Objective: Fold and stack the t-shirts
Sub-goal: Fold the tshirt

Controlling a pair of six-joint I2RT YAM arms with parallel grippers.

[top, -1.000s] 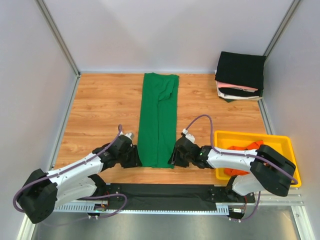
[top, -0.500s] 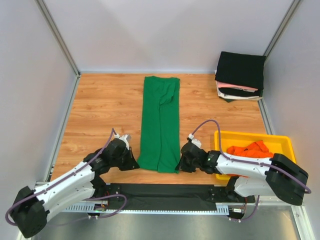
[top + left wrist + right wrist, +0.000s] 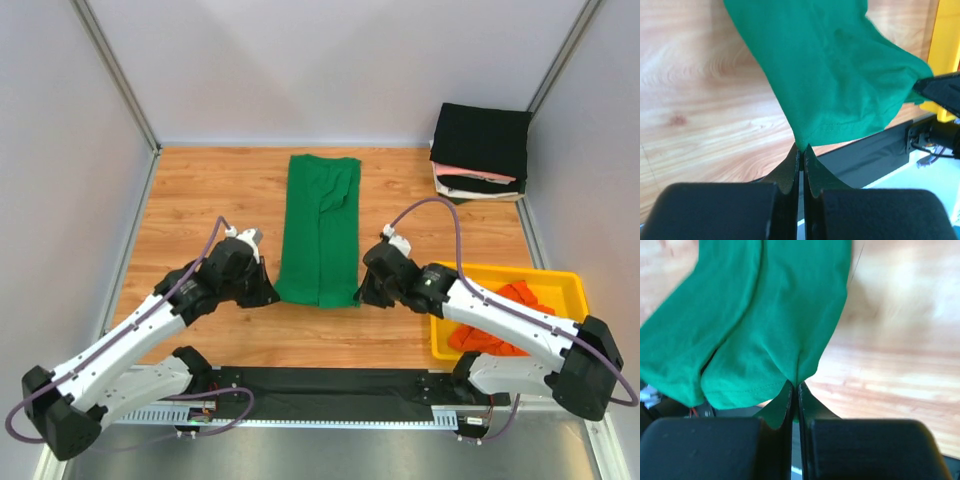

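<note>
Left gripper [image 3: 268, 296]: pinched on green t-shirt [image 3: 320, 225], near-left hem corner.
Right gripper [image 3: 362, 297]: pinched on near-right hem corner.

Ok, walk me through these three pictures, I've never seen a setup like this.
A robot's left arm and right arm are bolted at the near edge of a wooden table. The wide picture looks down from above and behind them. The two close-ups come from a camera on each wrist. A green t-shirt, folded long and narrow, lies on the table. The left gripper and right gripper are each shut on a near corner of it. At the far right sits a stack of folded shirts. A yellow bin holds an orange garment.
</note>
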